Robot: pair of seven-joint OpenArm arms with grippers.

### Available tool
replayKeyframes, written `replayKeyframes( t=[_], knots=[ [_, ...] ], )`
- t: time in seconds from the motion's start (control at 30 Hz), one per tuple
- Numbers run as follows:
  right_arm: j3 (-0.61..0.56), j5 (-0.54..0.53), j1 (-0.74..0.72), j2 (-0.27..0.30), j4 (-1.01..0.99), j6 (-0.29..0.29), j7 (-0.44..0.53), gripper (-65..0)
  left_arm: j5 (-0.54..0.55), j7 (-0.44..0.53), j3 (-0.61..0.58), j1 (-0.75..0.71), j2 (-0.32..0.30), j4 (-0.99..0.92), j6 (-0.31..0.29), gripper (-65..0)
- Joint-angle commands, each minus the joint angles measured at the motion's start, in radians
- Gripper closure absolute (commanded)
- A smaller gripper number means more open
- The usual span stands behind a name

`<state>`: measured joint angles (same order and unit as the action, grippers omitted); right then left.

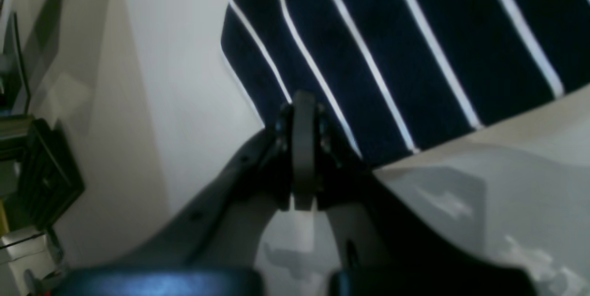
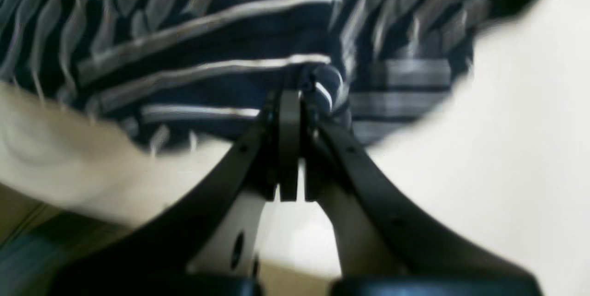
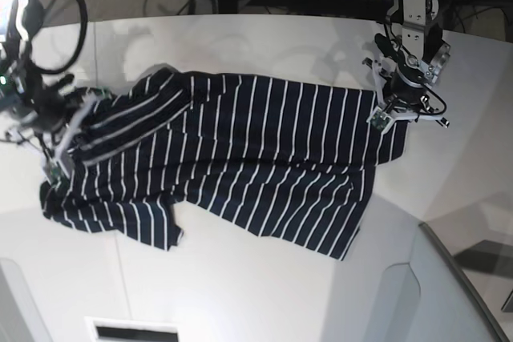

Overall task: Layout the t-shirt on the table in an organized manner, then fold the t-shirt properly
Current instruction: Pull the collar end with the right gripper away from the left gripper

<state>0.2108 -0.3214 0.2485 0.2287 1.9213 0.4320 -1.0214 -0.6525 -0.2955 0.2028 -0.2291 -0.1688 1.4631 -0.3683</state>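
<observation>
The right gripper (image 2: 289, 102) is pinching a bunched fold of the t-shirt (image 3: 240, 158) with its jaws pressed together; the left gripper (image 1: 303, 111) is clamping the shirt's hem corner likewise; the striped cloth is lying stretched between them across the middle of the table (image 3: 264, 278).

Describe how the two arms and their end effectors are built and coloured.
Both end effectors, left and right, have dark curved fingers that end in flat grey pads. In the base view the left arm shows a silver metal wrist bracket and thin black cables; the right arm trails a thick black looped cable.
</observation>
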Motion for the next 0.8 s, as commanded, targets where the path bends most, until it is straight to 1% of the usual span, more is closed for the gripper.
replayKeyframes(
  t=[0.0,0.03,0.2,0.27,0.33,0.5,0.67,0.7,0.77],
  knots=[
    [0.019,-0.008,0.036,0.007,0.05,0.005,0.005,0.0,-0.002,0.014,0.004,0.007,-0.008,0.017,0.013,0.0],
    [0.031,-0.008,0.071,0.004,0.068,0.005,0.0,0.0,-0.002,0.014,0.004,0.007,-0.01,0.017,0.013,0.0],
    [0.128,-0.008,0.237,-0.053,0.066,0.006,0.008,0.0,-0.002,0.014,0.004,0.007,-0.025,0.017,0.013,0.0],
    [0.16,-0.008,0.291,-0.067,0.066,0.006,0.039,0.0,-0.002,0.014,0.004,0.007,-0.028,0.017,0.013,0.0],
    [0.177,-0.008,0.326,-0.068,0.066,0.006,0.062,0.0,-0.002,0.012,0.004,0.007,-0.03,0.017,0.013,0.0],
    [0.184,-0.008,0.36,-0.07,0.059,0.006,0.056,0.0,-0.005,0.012,0.004,0.007,-0.031,0.017,0.013,0.0],
    [0.184,-0.008,0.357,-0.078,-0.018,0.001,0.02,0.0,-0.005,0.011,0.004,0.007,-0.031,0.017,0.013,0.0],
    [0.195,-0.003,0.358,-0.09,-0.035,0.001,0.02,0.0,-0.008,0.011,0.004,0.007,-0.031,0.017,0.013,0.0],
    [0.252,-0.003,0.36,-0.102,-0.065,0.001,0.022,0.0,-0.01,0.009,0.004,0.006,-0.031,0.017,0.013,0.0]
  ],
)
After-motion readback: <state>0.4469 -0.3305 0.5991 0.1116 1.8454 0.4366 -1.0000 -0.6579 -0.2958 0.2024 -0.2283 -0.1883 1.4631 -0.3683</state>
